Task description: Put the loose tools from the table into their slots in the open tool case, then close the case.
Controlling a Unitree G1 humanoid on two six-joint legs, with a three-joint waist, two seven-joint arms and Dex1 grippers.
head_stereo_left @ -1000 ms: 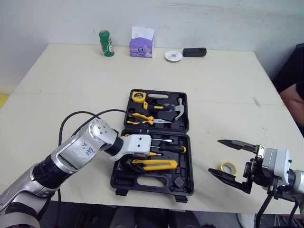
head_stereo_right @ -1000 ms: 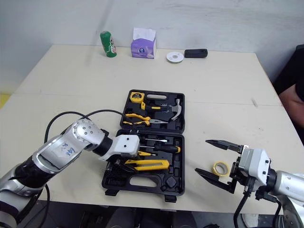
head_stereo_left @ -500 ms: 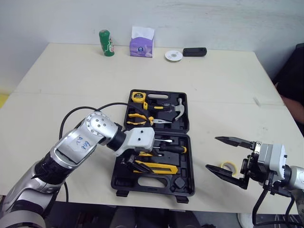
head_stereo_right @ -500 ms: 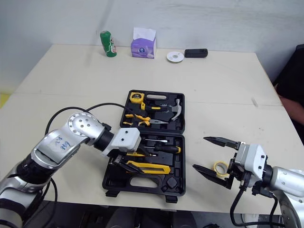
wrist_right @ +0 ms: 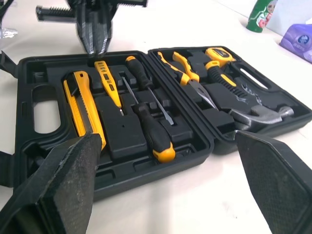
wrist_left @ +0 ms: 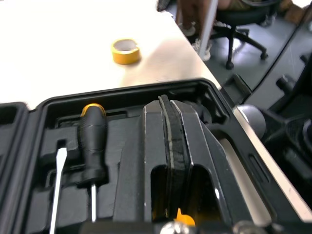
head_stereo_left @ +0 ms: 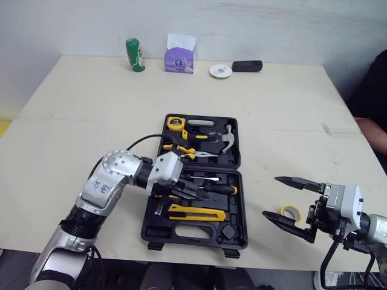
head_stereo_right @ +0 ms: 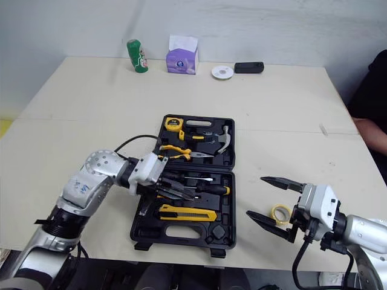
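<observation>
Down at the front edge, toward the right corner, the right gripper (head_stereo_left: 271,196) hangs with its fingers wide apart. The yellow tape roll (head_stereo_left: 290,212) lies flat on the surface just beside the lower finger (the only loose thing near the case, as far as I can see). To take it cleanly, I'd say one finger should go down through the hole and the other outside the ring, closing on the wall. Pinching across a flat ring risks it skidding away.

Left of that, the open case (head_stereo_left: 181,231) sits by the middle of the front edge, with the knife (head_stereo_left: 196,212) and screwdriver (head_stereo_left: 221,188) seated in its near half. The left gripper (head_stereo_left: 192,191), fingers pressed together and seemingly empty, lies low over that half. It ought to lift clear so the roll has a way in. I can't pick out a free slot for it. The hammer (head_stereo_left: 225,140) and pliers (head_stereo_left: 181,149) fill the far half.
</observation>
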